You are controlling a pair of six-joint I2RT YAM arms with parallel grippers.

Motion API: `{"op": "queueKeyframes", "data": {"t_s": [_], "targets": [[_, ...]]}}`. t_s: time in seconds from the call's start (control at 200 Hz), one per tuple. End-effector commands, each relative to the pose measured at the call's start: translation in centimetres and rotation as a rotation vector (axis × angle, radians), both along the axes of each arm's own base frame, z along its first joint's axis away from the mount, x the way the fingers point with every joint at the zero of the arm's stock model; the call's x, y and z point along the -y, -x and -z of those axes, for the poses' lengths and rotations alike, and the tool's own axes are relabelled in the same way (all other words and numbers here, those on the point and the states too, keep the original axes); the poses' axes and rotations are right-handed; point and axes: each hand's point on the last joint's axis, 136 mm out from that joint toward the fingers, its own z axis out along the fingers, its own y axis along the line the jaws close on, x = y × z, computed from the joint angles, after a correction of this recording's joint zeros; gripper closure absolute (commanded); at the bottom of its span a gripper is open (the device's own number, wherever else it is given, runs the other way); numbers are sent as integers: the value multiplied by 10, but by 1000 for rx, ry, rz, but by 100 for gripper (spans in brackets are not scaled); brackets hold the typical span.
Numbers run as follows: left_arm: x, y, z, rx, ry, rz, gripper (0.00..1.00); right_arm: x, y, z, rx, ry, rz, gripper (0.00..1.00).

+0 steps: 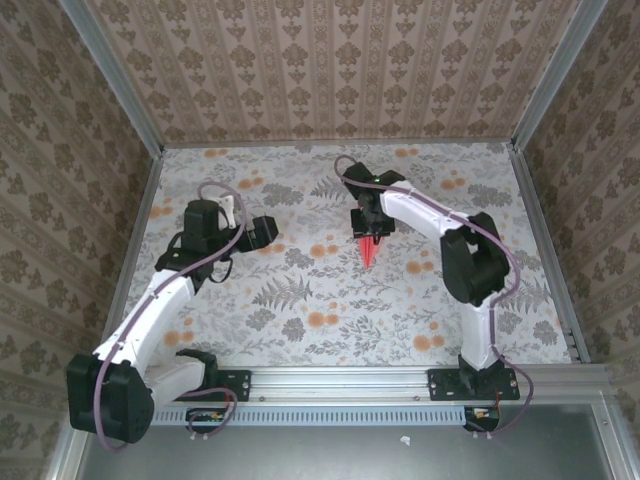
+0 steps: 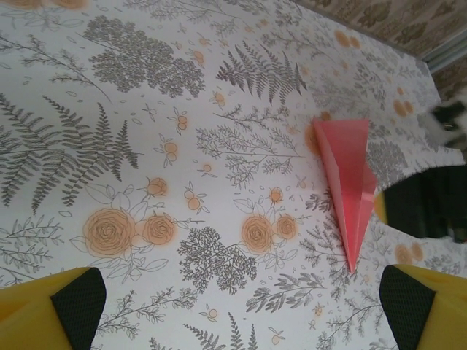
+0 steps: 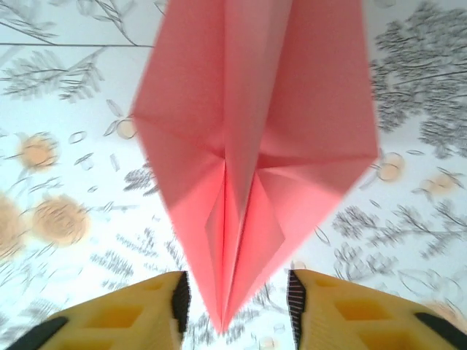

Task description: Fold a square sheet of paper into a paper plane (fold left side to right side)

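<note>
On the table (image 1: 300, 200), the paper plane (image 1: 368, 252) lies beneath the right gripper (image 3: 237, 292)

Bright, even light falls from above with faint shadows on the table (image 1: 300, 300), the paper plane (image 3: 255, 146) blurs along its edges in the right wrist view, and the left wrist view smears dark at three o'clock.

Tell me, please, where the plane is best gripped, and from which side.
Probably the centre crease, just behind the pointed tip, coming from above with the jaws astride it. The plane lies flat on the table, so its thin wings offer no edge to pinch, while the folded layers at the crease seem to stand up slightly. The right end effector is open over that spot.
</note>
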Motion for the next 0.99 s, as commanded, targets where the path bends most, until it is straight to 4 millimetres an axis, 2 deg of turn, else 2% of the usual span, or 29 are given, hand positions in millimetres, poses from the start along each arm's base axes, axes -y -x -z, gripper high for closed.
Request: {"op": "queueKeyframes", "data": {"t_s": [0.0,0.09,0.165,0.22,0.245,0.26,0.295,0.385,0.47,0.485,0.585,0.66,0.72,0.795,0.99], "targets": [[-12,-4,-28,34,66,-44,0,17,23,-44,62,20,-22,50],[-34,-10,-35,49,68,-118,0,33,31,-75,175,20,-32,39],[-58,-15,-43,75,34,-198,0,49,32,-101,313,22,-31,25],[-80,-18,-46,100,-18,-278,0,68,32,-116,412,30,-1,15],[-92,-19,-47,113,-45,-321,0,77,32,-116,443,39,17,11],[-97,-20,-47,121,-61,-343,0,83,33,-127,489,29,33,8],[-112,-21,-47,140,-100,-393,0,96,34,-133,551,22,67,1],[-140,-23,-46,208,-212,-494,0,135,32,-141,702,5,187,0],[-156,-23,-36,287,-321,-532,0,170,36,-129,780,55,253,0],[-156,-24,-40,322,-337,-525,0,175,36,-126,792,72,255,0],[-164,-21,-18,357,-440,-521,0,204,40,-98,837,188,292,0],[-168,-21,1,344,-494,-511,0,218,39,-76,841,199,334,0],[-171,-22,17,327,-528,-500,0,221,34,-59,858,185,332,0],[-171,-26,33,326,-557,-463,0,220,26,-51,916,178,303,0],[-163,-46,49,405,-555,-368,0,211,0,-37,974,195,203,0]]}}
